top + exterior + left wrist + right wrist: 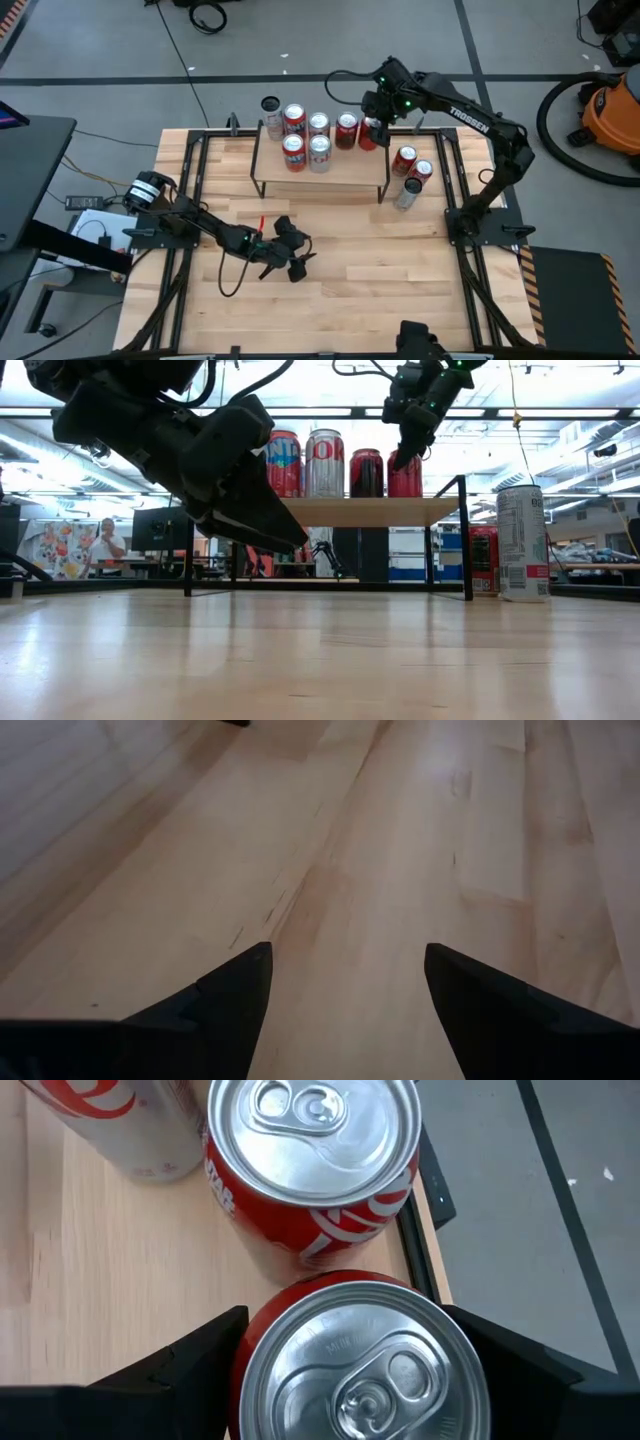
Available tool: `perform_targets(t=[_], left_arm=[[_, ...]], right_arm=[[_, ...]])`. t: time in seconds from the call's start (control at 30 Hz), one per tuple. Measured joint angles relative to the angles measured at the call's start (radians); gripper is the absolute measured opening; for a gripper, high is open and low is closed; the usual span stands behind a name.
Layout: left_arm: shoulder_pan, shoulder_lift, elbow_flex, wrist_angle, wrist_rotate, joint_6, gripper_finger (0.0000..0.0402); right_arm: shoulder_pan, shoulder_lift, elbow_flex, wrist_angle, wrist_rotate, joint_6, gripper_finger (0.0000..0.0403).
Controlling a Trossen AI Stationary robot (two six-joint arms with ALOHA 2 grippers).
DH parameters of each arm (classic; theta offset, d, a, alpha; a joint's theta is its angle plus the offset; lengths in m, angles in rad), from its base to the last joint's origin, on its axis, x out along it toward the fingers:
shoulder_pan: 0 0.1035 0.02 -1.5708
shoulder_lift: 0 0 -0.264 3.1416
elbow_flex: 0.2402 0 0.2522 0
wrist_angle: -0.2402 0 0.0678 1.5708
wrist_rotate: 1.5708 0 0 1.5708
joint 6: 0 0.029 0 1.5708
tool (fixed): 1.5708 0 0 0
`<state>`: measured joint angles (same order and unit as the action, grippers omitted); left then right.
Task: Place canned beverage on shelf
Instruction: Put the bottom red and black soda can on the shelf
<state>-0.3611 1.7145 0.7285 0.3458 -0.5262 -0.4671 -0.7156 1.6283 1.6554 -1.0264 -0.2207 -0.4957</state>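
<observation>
The shelf, a light-wood board on thin black legs, stands at the table's far side and carries several upright red and silver cans. My right gripper is over its far right corner, shut on a red can, next to another red can. In the low view this can is upright with its bottom level with the board. My left gripper hovers open, low over the bare tabletop near the front left, with nothing between its fingers. My right gripper pinches the red can between its two fingers, one on each opposite side wall just below the rim. The fingers come from above, slanting down. The can is upright, top up; whether its bottom rests on the shelf board I cannot tell.
Three more cans stand on the table right of the shelf, two red and one silver. A slim can stands at the shelf's far left. The wide wooden tabletop lies in front of the shelf.
</observation>
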Motion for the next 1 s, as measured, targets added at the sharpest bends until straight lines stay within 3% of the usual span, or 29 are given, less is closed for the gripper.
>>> perform_targets(t=[0.53, 1.0], left_arm=[[0.000, 0.000, 0.000, 0.000, 0.000, 0.000, 0.0274], [0.000, 0.000, 0.000, -0.003, 0.001, 0.001, 0.0274]], right_arm=[[-0.001, 0.000, -0.002, -0.005, -0.009, -0.005, 0.0320], [0.008, 0.004, -0.007, -0.021, 0.044, 0.008, 0.0374]])
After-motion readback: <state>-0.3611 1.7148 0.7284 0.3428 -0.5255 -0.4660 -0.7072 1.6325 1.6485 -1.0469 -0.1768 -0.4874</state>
